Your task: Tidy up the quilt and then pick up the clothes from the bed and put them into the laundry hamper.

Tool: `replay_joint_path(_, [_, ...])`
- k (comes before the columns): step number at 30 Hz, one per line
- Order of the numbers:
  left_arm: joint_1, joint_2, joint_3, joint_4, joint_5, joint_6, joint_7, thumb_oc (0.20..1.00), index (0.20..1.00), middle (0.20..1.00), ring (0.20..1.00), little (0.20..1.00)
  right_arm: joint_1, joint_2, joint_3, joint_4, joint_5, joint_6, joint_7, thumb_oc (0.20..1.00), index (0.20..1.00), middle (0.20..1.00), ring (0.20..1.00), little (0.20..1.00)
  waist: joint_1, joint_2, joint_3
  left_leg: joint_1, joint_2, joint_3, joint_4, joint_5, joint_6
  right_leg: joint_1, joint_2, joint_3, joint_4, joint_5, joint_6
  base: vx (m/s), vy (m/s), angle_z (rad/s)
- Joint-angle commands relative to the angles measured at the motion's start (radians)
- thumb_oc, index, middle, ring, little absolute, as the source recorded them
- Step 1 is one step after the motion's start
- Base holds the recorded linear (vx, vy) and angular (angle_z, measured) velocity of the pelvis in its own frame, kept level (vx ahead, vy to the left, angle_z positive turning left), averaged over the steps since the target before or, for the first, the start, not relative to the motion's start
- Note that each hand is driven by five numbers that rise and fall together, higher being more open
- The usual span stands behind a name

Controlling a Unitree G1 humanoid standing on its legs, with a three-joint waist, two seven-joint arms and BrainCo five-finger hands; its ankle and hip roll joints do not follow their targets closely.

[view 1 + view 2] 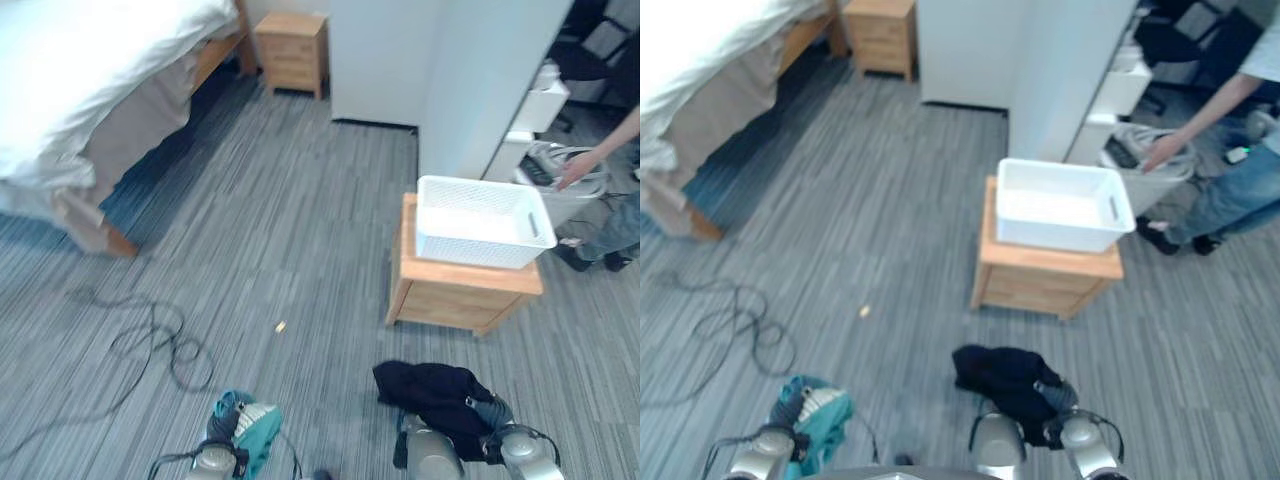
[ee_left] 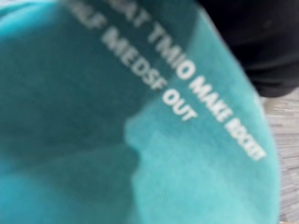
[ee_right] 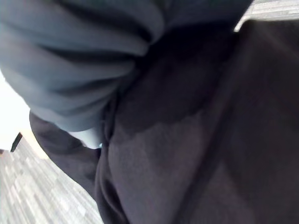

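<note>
Fingers on both of your hands are gripping cloth, and both sets are nearly closed. Your left hand sits low at the near edge of the head views, wrapped in a teal garment; the left wrist view shows the same teal cloth with white lettering, pressed right up against the camera. Your right hand is low on the other side, with a black garment draped over it and bunched toward the floor; in the right wrist view that dark fabric hangs in folds close to the lens.

Ahead of you the white laundry hamper stands on a low wooden cabinet. The bed with its white quilt lies well off to your left, a wooden nightstand beyond it. A person's hand reaches in near the hamper on your right.
</note>
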Motion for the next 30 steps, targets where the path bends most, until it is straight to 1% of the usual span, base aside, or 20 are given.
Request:
replay_joint_path(1, [-0.109, -0.025, -0.002, -0.044, 0.006, -0.048, 0.006, 0.200, 0.200, 0.200, 0.200, 0.200, -0.077, -0.075, 0.001, -0.042, 0.024, -0.027, -0.018, 0.200, 0.200, 0.200, 0.200, 0.200, -0.008, 0.021, 0.067, -0.095, 0.234, -0.066, 0.368, 0.174, -0.121, 0.121, 0.086, 0.059, -0.084, -0.102, -0.028, 0.26, -0.395, -0.42])
replay_joint_path(2, [-0.109, -0.025, -0.002, -0.044, 0.006, -0.048, 0.006, 0.200, 0.200, 0.200, 0.200, 0.200, -0.078, -0.075, 0.001, -0.042, 0.024, -0.027, -0.018, 0.200, 0.200, 0.200, 0.200, 0.200, -0.010, 0.023, 0.066, -0.100, 0.238, -0.069, 0.374, 0.172, -0.122, 0.120, 0.089, 0.057, -0.084, -0.103, -0.029, 0.22, -0.333, -0.94])
replay_joint_path(3, [-0.120, -0.028, -0.010, -0.071, -0.008, -0.052, 0.019, 0.200, 0.200, 0.200, 0.200, 0.200, -0.081, -0.086, 0.009, -0.065, 0.021, -0.027, -0.022, 0.200, 0.200, 0.200, 0.200, 0.200, 0.006, -0.014, 0.091, -0.181, 0.222, -0.134, 0.525, 0.180, -0.090, 0.150, 0.094, 0.088, -0.087, -0.119, -0.056, 0.13, -0.183, -0.94])
replay_joint_path(5, [-0.120, -0.027, -0.010, -0.071, -0.008, -0.052, 0.019, 0.200, 0.200, 0.200, 0.200, 0.200, -0.081, -0.085, 0.009, -0.066, 0.021, -0.027, -0.022, 0.200, 0.200, 0.200, 0.200, 0.200, 0.005, -0.017, 0.089, -0.185, 0.219, -0.135, 0.525, 0.182, -0.089, 0.146, 0.091, 0.088, -0.087, -0.118, -0.056, 0.12, -0.115, -1.26])
replay_joint_path(6, [-0.129, -0.034, -0.014, -0.093, -0.022, -0.058, 0.026, 0.200, 0.200, 0.200, 0.200, 0.200, -0.092, -0.090, 0.021, -0.085, 0.014, -0.024, -0.019, 0.200, 0.200, 0.200, 0.200, 0.200, 0.027, -0.044, 0.096, -0.261, 0.131, -0.180, 0.528, 0.089, -0.054, 0.158, 0.089, 0.144, -0.087, -0.134, -0.050, 0.31, -0.032, -1.24])
replay_joint_path(7, [-0.133, -0.046, -0.018, -0.105, -0.025, -0.063, 0.030, 0.200, 0.200, 0.200, 0.200, 0.200, -0.111, -0.093, 0.033, -0.089, 0.002, -0.023, -0.016, 0.200, 0.200, 0.200, 0.200, 0.200, 0.048, -0.057, 0.099, -0.309, 0.052, -0.201, 0.429, -0.005, -0.024, 0.175, 0.097, 0.211, -0.087, -0.142, -0.037, 0.31, -0.032, -1.29])
replay_joint_path(8, [-0.134, -0.045, -0.018, -0.105, -0.025, -0.063, 0.030, 0.200, 0.200, 0.200, 0.200, 0.200, -0.111, -0.092, 0.033, -0.089, 0.002, -0.023, -0.016, 0.200, 0.200, 0.200, 0.200, 0.200, 0.049, -0.059, 0.098, -0.309, 0.049, -0.198, 0.424, -0.001, -0.023, 0.172, 0.094, 0.213, -0.087, -0.141, -0.037, 0.38, 0.077, -1.31])
replay_joint_path(9, [-0.131, -0.050, -0.028, -0.129, -0.022, -0.068, 0.027, 0.200, 0.200, 0.200, 0.200, 0.200, -0.110, -0.099, 0.034, -0.114, -0.005, -0.029, -0.016, 0.200, 0.200, 0.200, 0.200, 0.200, 0.060, -0.050, 0.094, -0.329, 0.020, -0.184, 0.264, 0.018, -0.015, 0.195, 0.108, 0.238, -0.087, -0.154, -0.032, 0.19, 0.056, -1.70])
replay_joint_path(10, [-0.131, -0.050, -0.028, -0.129, -0.022, -0.068, 0.027, 0.200, 0.200, 0.200, 0.200, 0.200, -0.110, -0.099, 0.033, -0.114, -0.005, -0.029, -0.016, 0.200, 0.200, 0.200, 0.200, 0.200, 0.061, -0.051, 0.093, -0.329, 0.019, -0.182, 0.259, 0.023, -0.015, 0.192, 0.107, 0.239, -0.087, -0.153, -0.032, 0.34, 0.079, -1.73])
replay_joint_path(11, [-0.132, -0.050, -0.031, -0.148, -0.013, -0.072, 0.029, 0.200, 0.200, 0.200, 0.200, 0.200, -0.102, -0.111, 0.034, -0.152, -0.019, -0.041, -0.019, 0.200, 0.200, 0.200, 0.200, 0.200, 0.073, -0.036, 0.092, -0.348, 0.010, -0.187, 0.160, 0.072, -0.022, 0.217, 0.134, 0.255, -0.087, -0.171, -0.037, 0.15, 0.023, -0.98])
replay_joint_path(15, [-0.119, -0.064, -0.045, -0.139, 0.004, -0.068, 0.019, 0.200, 0.200, 0.200, 0.200, 0.200, -0.080, -0.113, 0.045, -0.200, -0.075, -0.041, -0.015, 0.200, 0.200, 0.200, 0.200, 0.200, 0.060, -0.027, 0.081, -0.246, 0.008, -0.183, 0.057, 0.074, -0.003, 0.236, 0.155, 0.255, -0.056, -0.188, -0.047, 0.19, 0.090, -0.34])
replay_joint_path(19, [-0.116, -0.050, -0.041, -0.135, 0.010, -0.063, 0.022, 0.200, 0.200, 0.200, 0.200, 0.200, -0.083, -0.116, 0.068, -0.272, -0.115, -0.049, -0.005, 0.200, 0.200, 0.200, 0.200, 0.200, 0.064, -0.043, 0.082, -0.206, 0.019, -0.167, 0.001, 0.091, 0.004, 0.197, 0.168, 0.254, 0.034, -0.213, -0.043, 0.08, 0.065, -0.08])
replay_joint_path(20, [-0.093, -0.044, -0.026, -0.138, 0.018, -0.065, 0.023, 0.200, 0.200, 0.200, 0.200, 0.200, -0.074, -0.115, 0.077, -0.330, -0.148, -0.061, 0.006, 0.200, 0.200, 0.200, 0.200, 0.200, 0.078, -0.050, 0.078, -0.191, 0.017, -0.165, -0.007, 0.071, 0.017, 0.167, 0.172, 0.233, 0.125, -0.222, -0.020, 0.06, 0.054, -0.15])
replay_joint_path(21, [-0.092, -0.043, -0.027, -0.139, 0.018, -0.064, 0.023, 0.200, 0.200, 0.200, 0.200, 0.200, -0.073, -0.115, 0.077, -0.331, -0.148, -0.060, 0.006, 0.200, 0.200, 0.200, 0.200, 0.200, 0.079, -0.051, 0.078, -0.192, 0.016, -0.164, -0.007, 0.071, 0.017, 0.164, 0.171, 0.233, 0.130, -0.225, -0.020, 0.06, 0.083, -0.07])
replay_joint_path(22, [-0.082, -0.043, -0.013, -0.133, 0.021, -0.060, 0.027, 0.200, 0.200, 0.200, 0.200, 0.200, -0.077, -0.122, 0.081, -0.356, -0.170, -0.059, 0.014, 0.200, 0.200, 0.200, 0.200, 0.200, 0.082, -0.052, 0.088, -0.178, 0.015, -0.159, -0.007, 0.063, 0.023, 0.124, 0.164, 0.222, 0.212, -0.207, 0.014, 0.00, 0.031, -0.01])
replay_joint_path(23, [-0.082, -0.043, -0.013, -0.133, 0.021, -0.060, 0.027, 0.200, 0.200, 0.200, 0.200, 0.200, -0.077, -0.122, 0.081, -0.356, -0.170, -0.059, 0.014, 0.200, 0.200, 0.200, 0.200, 0.200, 0.082, -0.052, 0.087, -0.179, 0.015, -0.159, -0.007, 0.063, 0.023, 0.123, 0.163, 0.223, 0.213, -0.207, 0.014, 0.02, 0.099, 0.18])
replay_joint_path(24, [-0.061, -0.041, 0.001, -0.126, 0.011, -0.062, 0.034, 0.200, 0.200, 0.200, 0.200, 0.200, -0.091, -0.128, 0.073, -0.420, -0.183, -0.067, 0.013, 0.200, 0.200, 0.200, 0.200, 0.200, 0.081, -0.041, 0.114, -0.162, 0.023, -0.167, -0.007, 0.055, 0.032, 0.035, 0.129, 0.207, 0.379, -0.173, 0.066, 0.02, 0.069, 0.26])
replay_joint_path(25, [-0.061, -0.041, 0.001, -0.126, 0.011, -0.062, 0.034, 0.200, 0.200, 0.200, 0.200, 0.200, -0.091, -0.128, 0.073, -0.420, -0.183, -0.067, 0.013, 0.200, 0.200, 0.200, 0.200, 0.200, 0.081, -0.041, 0.113, -0.162, 0.023, -0.167, -0.007, 0.055, 0.032, 0.034, 0.129, 0.207, 0.380, -0.173, 0.067, 0.09, 0.048, 0.43])
replay_joint_path(27, [-0.052, -0.035, 0.015, -0.100, 0.021, -0.068, 0.038, 0.200, 0.200, 0.200, 0.200, 0.200, -0.106, -0.153, 0.042, -0.497, -0.187, -0.083, -0.005, 0.200, 0.200, 0.200, 0.200, 0.200, 0.072, -0.028, 0.113, -0.162, 0.025, -0.219, -0.007, 0.039, 0.027, 0.033, 0.118, 0.307, 0.290, -0.219, 0.040, 0.16, -0.063, 0.43])
replay_joint_path(30, [-0.075, -0.017, 0.005, -0.061, 0.044, -0.071, 0.033, 0.200, 0.200, 0.200, 0.200, 0.200, -0.115, -0.198, -0.002, -0.561, -0.171, -0.090, -0.027, 0.200, 0.200, 0.200, 0.200, 0.200, 0.055, -0.042, 0.093, -0.174, -0.006, -0.307, -0.007, 0.025, 0.026, 0.054, 0.128, 0.504, 0.059, -0.179, 0.026, 0.19, -0.079, 0.81])
